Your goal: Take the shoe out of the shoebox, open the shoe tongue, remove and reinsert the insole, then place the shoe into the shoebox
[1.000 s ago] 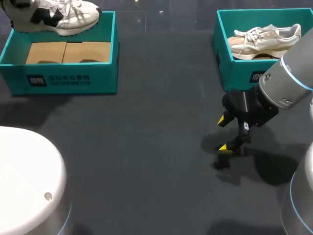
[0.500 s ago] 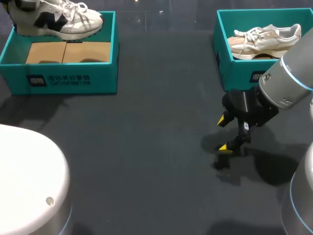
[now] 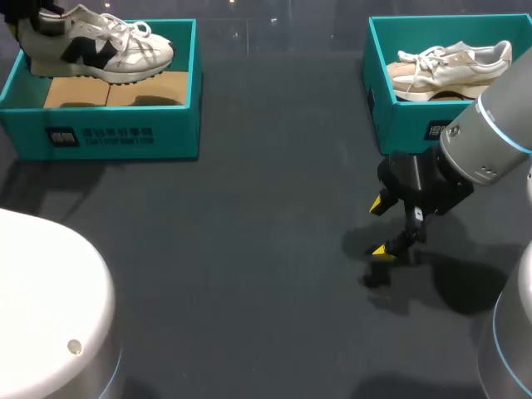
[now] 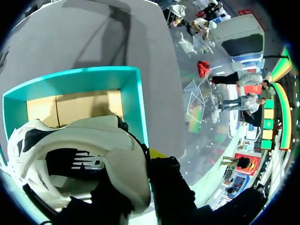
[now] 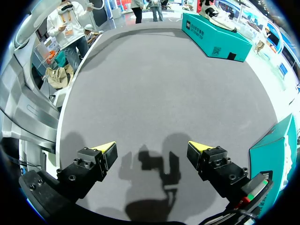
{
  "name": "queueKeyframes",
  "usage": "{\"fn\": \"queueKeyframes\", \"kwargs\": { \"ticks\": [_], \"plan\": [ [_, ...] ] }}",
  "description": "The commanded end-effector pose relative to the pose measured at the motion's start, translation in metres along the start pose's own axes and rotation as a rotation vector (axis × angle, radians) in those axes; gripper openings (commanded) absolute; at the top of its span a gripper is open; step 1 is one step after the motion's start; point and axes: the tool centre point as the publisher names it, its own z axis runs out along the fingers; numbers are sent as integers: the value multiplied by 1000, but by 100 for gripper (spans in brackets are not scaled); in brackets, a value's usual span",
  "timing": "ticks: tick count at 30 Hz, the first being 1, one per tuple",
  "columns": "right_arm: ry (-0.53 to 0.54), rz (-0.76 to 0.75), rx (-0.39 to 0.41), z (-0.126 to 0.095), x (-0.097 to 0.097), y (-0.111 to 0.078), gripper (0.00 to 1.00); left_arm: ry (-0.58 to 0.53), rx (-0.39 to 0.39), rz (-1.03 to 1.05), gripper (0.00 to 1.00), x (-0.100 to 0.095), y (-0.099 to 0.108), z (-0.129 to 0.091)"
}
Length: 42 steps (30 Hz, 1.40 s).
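A white sneaker with black patches (image 3: 96, 50) hangs over the left teal shoebox (image 3: 108, 137), heel toward my left gripper (image 3: 33, 18) at the far left corner. In the left wrist view that gripper (image 4: 140, 161) is shut on the sneaker's (image 4: 93, 154) heel collar; one yellow fingertip (image 4: 157, 153) shows outside the heel and the other is hidden inside the shoe. Under the shoe lies the box's (image 4: 138, 98) cardboard floor (image 4: 75, 105). My right gripper (image 3: 378, 226) hovers low over the bare table, open with nothing between its fingers (image 5: 151, 149).
A second teal shoebox (image 3: 416, 125) at the far right holds a beige sneaker (image 3: 453, 66), just behind my right arm (image 3: 490, 133); its corner (image 5: 276, 150) sits beside the right gripper. A white rounded part of my left arm (image 3: 50, 307) fills the near left.
My left gripper has brought the white sneaker down and slightly toward me over the left box. The right arm has not moved.
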Motion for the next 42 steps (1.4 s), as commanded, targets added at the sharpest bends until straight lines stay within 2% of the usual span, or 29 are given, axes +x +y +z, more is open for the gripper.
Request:
{"fn": "queueKeyframes", "kwargs": {
  "ticks": [1,7,22,32,42],
  "plan": [
    [-3,0,1,1,1,0,100,8,40,0,0,-9,10,10],
    [-3,0,1,1,1,0,100,16,81,17,0,-15,-2,20],
    [-3,0,1,1,1,0,100,16,81,17,0,-15,-2,20],
    [-3,0,1,1,1,0,100,-2,96,39,0,-31,-17,53],
    [-3,0,1,1,1,0,100,-41,94,86,0,-38,-37,65]
  ]
}}
